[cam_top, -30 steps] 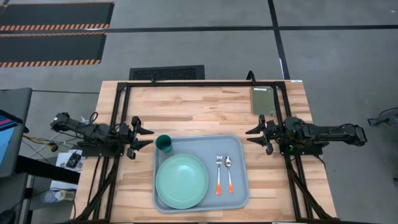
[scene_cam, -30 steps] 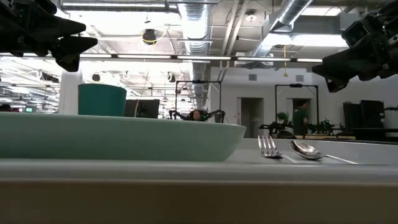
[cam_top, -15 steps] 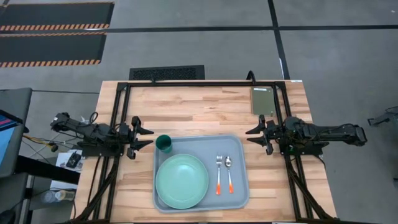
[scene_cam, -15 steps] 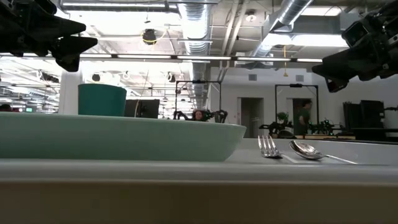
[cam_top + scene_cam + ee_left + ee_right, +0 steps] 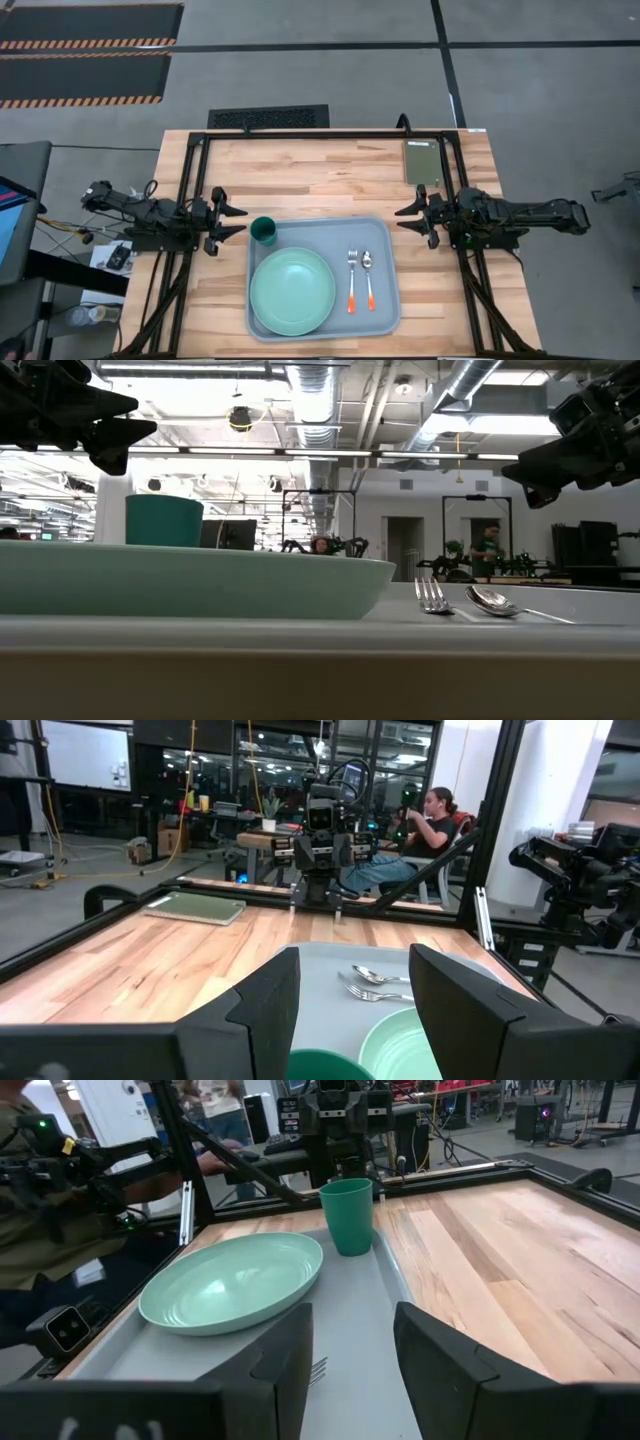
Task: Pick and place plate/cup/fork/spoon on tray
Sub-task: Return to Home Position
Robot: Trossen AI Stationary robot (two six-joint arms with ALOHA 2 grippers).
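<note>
The pale grey-blue tray lies at the table's near middle. On it rest the mint-green plate at its left, the teal cup upright in its far left corner, and the fork and spoon side by side at its right, orange handles toward the near edge. My left gripper hovers open just left of the cup, touching nothing. My right gripper hovers open past the tray's far right corner, empty. The plate and cup also show in the right wrist view.
A flat olive-green block lies at the table's far right corner. A black frame runs along the far edge and both sides. Bare wood lies between the tray and the far edge. People sit in the room beyond the table.
</note>
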